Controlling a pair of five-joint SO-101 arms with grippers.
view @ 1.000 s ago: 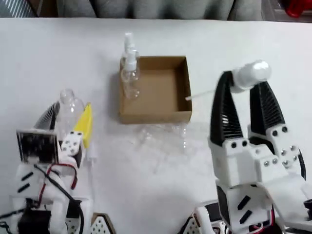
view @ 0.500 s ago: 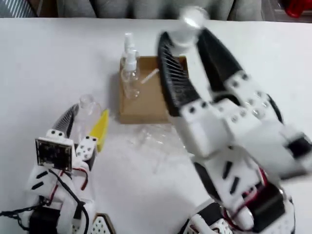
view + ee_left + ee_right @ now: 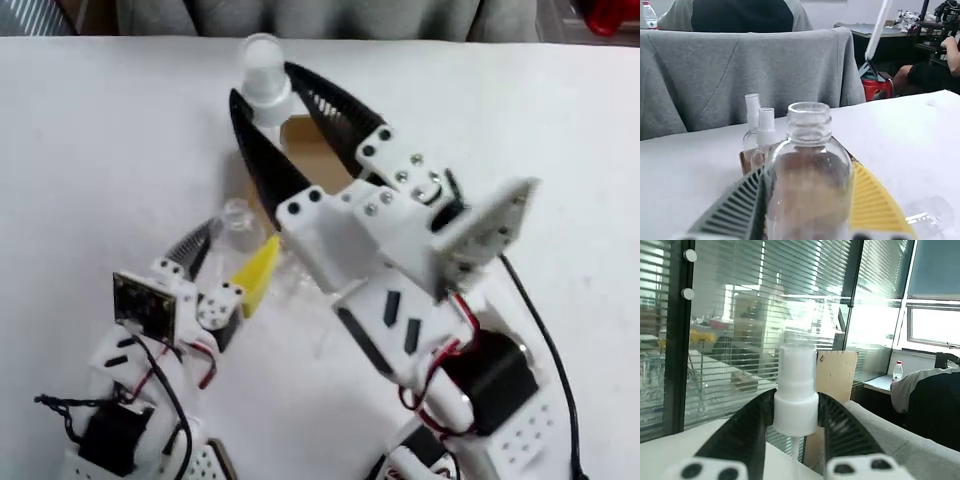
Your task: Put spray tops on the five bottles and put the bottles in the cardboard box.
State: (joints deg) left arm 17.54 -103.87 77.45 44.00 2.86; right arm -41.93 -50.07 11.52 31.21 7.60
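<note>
- Bottle [image 3: 809,165] of clear plastic, round-shouldered with a ridged neck and no top, stands upright in the left gripper [image 3: 238,238]. One grey ribbed finger and one ribbed yellow finger pinch it at the sides.
- Seen from the high view, that gripper sits low over the white table [image 3: 90,130], at 7 o'clock from the cardboard box [image 3: 310,150].
- Loose clear plastic pieces [image 3: 930,212] lie flat on the tabletop near the left gripper; their exact shape cannot be made out.
- Raised at 12 o'clock from the left gripper, the right gripper [image 3: 263,85] clamps a white spray top [image 3: 796,390] by its collar between two black ribbed fingers.
- The spray top is a smooth cylinder held nozzle-end up, with a thin dip tube [image 3: 794,445] hanging beneath it.
- The brown box, square and open-topped, lies partly hidden under the right gripper's fingers.
- Two capped bottles [image 3: 765,140], clear with white spray tops, stand upright side by side in the box.
- Grey fabric [image 3: 700,75], soft and creased, drapes along the table's far edge at 12 o'clock.
</note>
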